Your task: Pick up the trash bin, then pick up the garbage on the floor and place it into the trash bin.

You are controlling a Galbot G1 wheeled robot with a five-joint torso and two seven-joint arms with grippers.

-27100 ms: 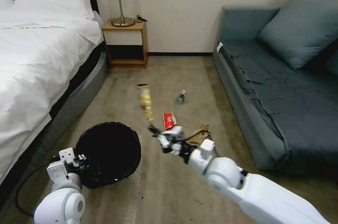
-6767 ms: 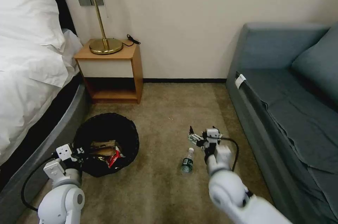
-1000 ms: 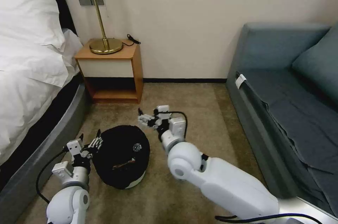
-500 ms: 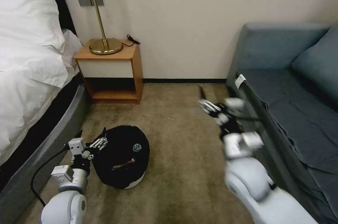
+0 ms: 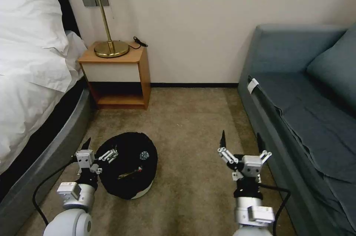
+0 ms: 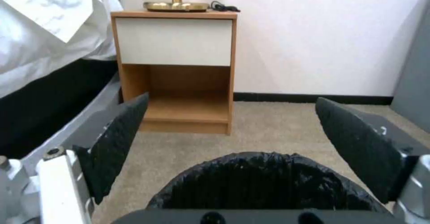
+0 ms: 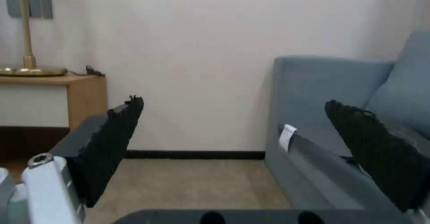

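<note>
The trash bin [image 5: 128, 165], lined with a crinkled black bag and showing a white base rim, stands on the carpet left of centre. Garbage lies inside it: a small bottle with a dark label [image 5: 144, 155] and a thin strip of wrapper [image 5: 129, 173]. My left gripper [image 5: 98, 149] hovers open at the bin's left rim, holding nothing. The left wrist view has the bin's black rim [image 6: 264, 180] just below the left gripper [image 6: 230, 101]. My right gripper [image 5: 244, 150] is open and empty above bare carpet near the sofa. In the right wrist view the right gripper [image 7: 233, 102] faces the wall.
A wooden nightstand [image 5: 118, 76] with a brass lamp [image 5: 109, 49] stands against the wall behind the bin. The bed [image 5: 33, 91] runs along the left, and the grey-blue sofa [image 5: 304, 117] along the right. Open carpet [image 5: 185, 132] lies between them.
My right arm swung from just behind the bin out to the right and drew back high beside the sofa. The left gripper pulled back slightly from the bin, staying open.
</note>
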